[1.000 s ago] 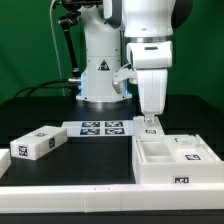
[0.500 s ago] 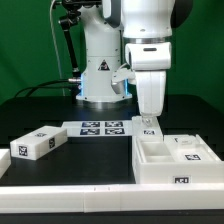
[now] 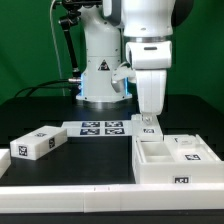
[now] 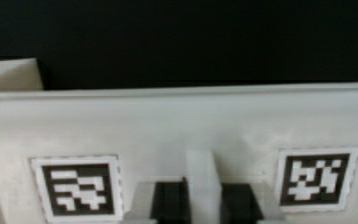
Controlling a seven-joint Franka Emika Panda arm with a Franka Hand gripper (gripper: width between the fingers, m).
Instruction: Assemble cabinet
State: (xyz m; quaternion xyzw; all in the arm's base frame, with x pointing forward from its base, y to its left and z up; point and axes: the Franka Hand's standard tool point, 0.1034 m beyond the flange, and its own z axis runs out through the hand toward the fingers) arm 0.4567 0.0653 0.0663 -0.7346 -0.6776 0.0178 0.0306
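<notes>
The white cabinet body [image 3: 172, 162] lies open side up on the black table at the exterior view's right, with tagged compartments and a tag on its front wall. My gripper [image 3: 148, 120] points straight down at its far edge, on a small tagged white part [image 3: 150, 128]. In the wrist view, my gripper [image 4: 208, 192] has its dark fingers [image 4: 172, 200] close on either side of a thin white ridge of a white panel [image 4: 176, 120] that bears two tags. A separate white tagged cabinet block [image 3: 35, 143] lies at the exterior view's left.
The marker board [image 3: 100, 128] lies flat on the table between the loose block and the cabinet body. The robot's white base [image 3: 98, 70] stands behind it. A white strip [image 3: 70, 200] runs along the table's near edge.
</notes>
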